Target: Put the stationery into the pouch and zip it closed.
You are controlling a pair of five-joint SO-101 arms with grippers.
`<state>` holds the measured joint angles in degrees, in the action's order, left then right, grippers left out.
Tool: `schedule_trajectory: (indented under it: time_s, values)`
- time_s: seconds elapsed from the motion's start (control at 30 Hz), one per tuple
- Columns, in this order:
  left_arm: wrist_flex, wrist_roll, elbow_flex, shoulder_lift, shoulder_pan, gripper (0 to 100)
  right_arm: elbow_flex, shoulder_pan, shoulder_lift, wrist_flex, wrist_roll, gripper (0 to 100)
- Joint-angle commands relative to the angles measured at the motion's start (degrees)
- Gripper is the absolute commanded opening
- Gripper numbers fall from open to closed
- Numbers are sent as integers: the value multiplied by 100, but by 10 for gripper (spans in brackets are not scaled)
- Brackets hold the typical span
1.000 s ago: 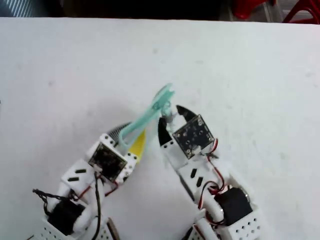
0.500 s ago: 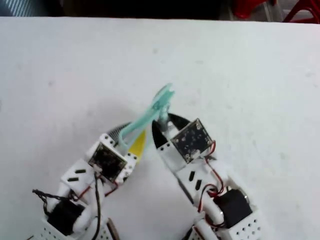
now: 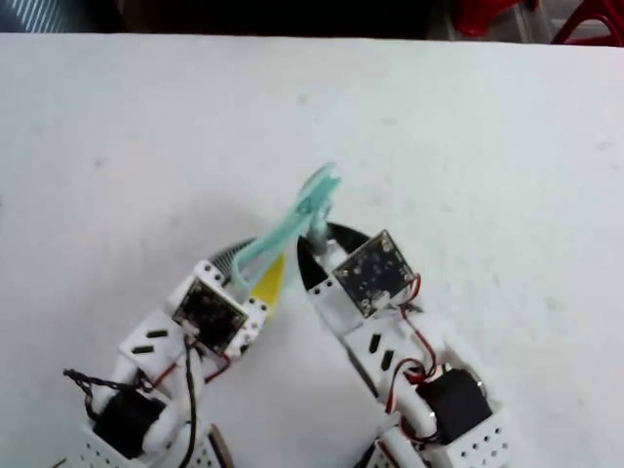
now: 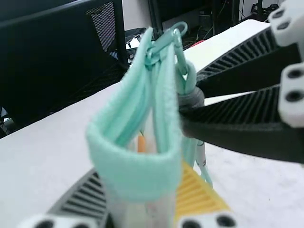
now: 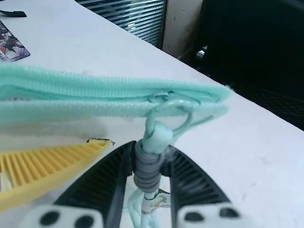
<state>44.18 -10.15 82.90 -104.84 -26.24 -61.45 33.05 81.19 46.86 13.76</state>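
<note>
Seen from above, your left claw (image 3: 255, 265) clamps one end of the mint-green fabric zip pouch (image 3: 292, 219) above the white table (image 3: 146, 127). Left wrist: the pouch stands between its jaws. Right wrist: your right claw (image 5: 148, 151) pinches the grey-wrapped zipper pull (image 5: 151, 164) at the pouch's other end.

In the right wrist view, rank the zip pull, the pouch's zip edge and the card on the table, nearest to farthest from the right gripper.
1. zip pull: clamped inside the right gripper.
2. pouch, its zip edge: just past the gripper's tip, crossing in front of it.
3. card: lying flat, far across the table.
</note>
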Motion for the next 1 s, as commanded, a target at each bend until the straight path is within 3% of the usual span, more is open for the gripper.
schedule_trajectory:
  time_s: [0.0, 0.1, 0.23, 0.63, 0.77, 0.97]
  values:
    - [-167, 607, -70, 22, 242, 163, 765, -374, 4, 75, -53, 16]
    - [-149, 1688, -79, 22, 593, 253, 1495, -462, -286, 251, -53, 16]
    - [114, 1371, -334, 22, 699, 235, 2523, -453, -1569, 637, -53, 16]
    - [800, 1371, -818, 22, 620, 233, 6092, -725, -4699, 2123, -53, 16]
    - [1143, 1371, -1064, 22, 611, 234, 6760, -936, -5279, 2536, -325, 17]
    - [809, 1371, -659, 22, 356, 233, 6919, -1130, -5367, 2607, -431, 17]
